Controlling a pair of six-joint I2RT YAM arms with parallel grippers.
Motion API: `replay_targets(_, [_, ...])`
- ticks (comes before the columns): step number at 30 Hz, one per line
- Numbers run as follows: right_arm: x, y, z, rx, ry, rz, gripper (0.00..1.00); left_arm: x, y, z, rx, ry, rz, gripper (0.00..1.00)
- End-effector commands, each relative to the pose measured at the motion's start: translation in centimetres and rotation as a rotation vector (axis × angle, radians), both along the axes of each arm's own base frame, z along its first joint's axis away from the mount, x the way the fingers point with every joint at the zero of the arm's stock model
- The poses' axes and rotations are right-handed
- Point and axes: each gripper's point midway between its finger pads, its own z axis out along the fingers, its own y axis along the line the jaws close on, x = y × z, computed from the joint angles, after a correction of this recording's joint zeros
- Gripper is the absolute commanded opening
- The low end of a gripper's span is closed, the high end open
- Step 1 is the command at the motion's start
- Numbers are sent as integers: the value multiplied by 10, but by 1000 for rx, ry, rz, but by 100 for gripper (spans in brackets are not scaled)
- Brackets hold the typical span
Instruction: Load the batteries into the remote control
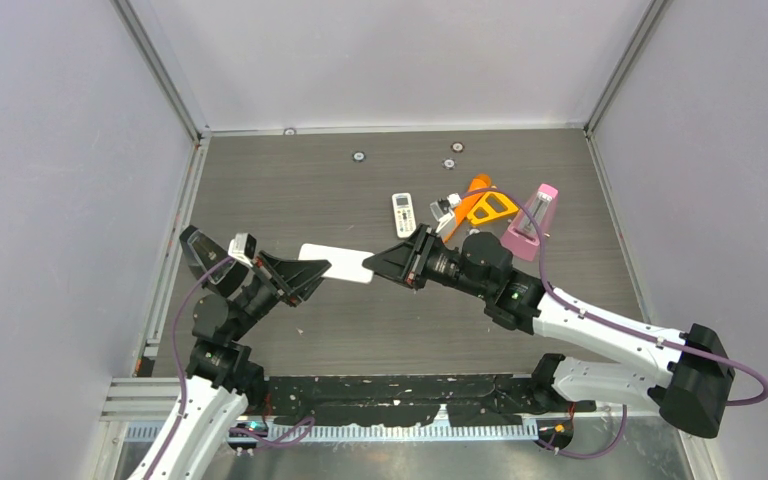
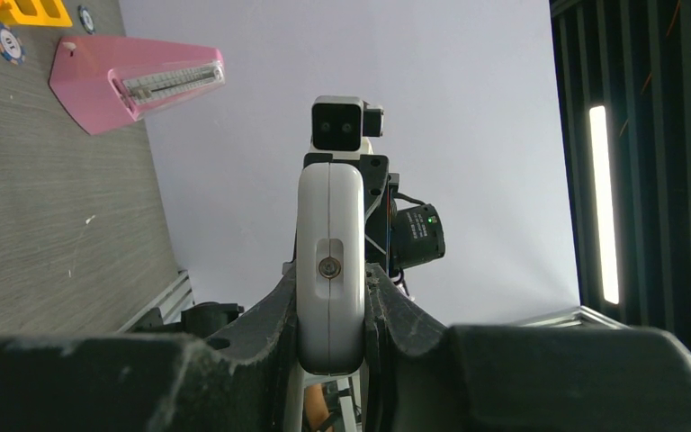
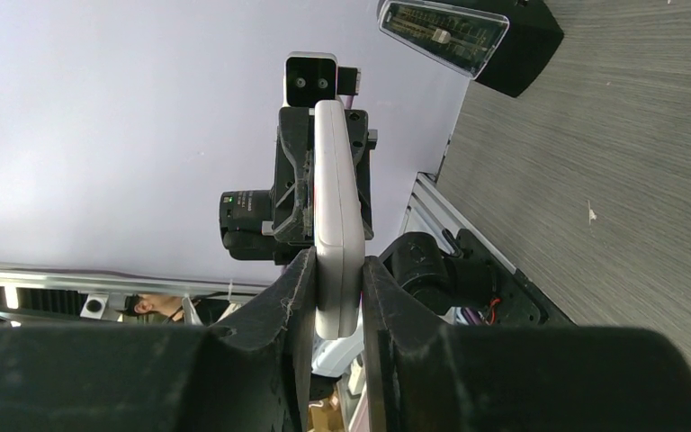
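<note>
A long white remote control (image 1: 336,263) hangs in the air above the table, held at both ends. My left gripper (image 1: 305,272) is shut on its left end and my right gripper (image 1: 385,262) is shut on its right end. In the left wrist view the remote (image 2: 330,261) stands edge-on between the fingers, a screw showing on its side, with the gripper (image 2: 330,306) clamped on it. In the right wrist view the remote (image 3: 337,225) is also edge-on in the gripper (image 3: 336,297). I cannot make out any batteries.
A small white remote with buttons (image 1: 403,213) lies on the table behind the right gripper. Beside it are an orange tool (image 1: 480,205) and a pink metronome (image 1: 532,222), also in the left wrist view (image 2: 135,81). Small round chips (image 1: 358,155) lie near the back wall.
</note>
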Motion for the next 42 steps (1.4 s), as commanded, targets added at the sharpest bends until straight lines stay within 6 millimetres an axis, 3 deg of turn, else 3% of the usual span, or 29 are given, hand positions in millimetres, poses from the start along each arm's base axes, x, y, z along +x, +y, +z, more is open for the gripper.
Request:
replay_targets(1, [0, 3, 11, 24, -76, 15, 10, -11, 2, 36, -47, -101, -16, 0])
replay_targets(14, [7, 34, 1, 10, -53, 35, 8, -34, -7, 71, 8, -286, -104, 0])
replay_targets(21, [9, 51, 1, -7, -60, 50, 9, -40, -11, 73, 42, -320, -141, 0])
replay_targets(27, [9, 41, 3, -15, -81, 22, 18, -31, -8, 64, 81, -309, -86, 0])
replay_targets(33, [8, 9, 12, -39, -134, -39, 42, -20, -4, 53, 113, -291, -18, 0])
replay_targets(37, [2, -9, 21, -43, -178, -43, 70, -17, -4, 48, 128, -287, -10, 0])
replay_targets(42, [-12, -26, 35, -37, -263, -10, 82, -16, -5, 47, 147, -299, -7, 0])
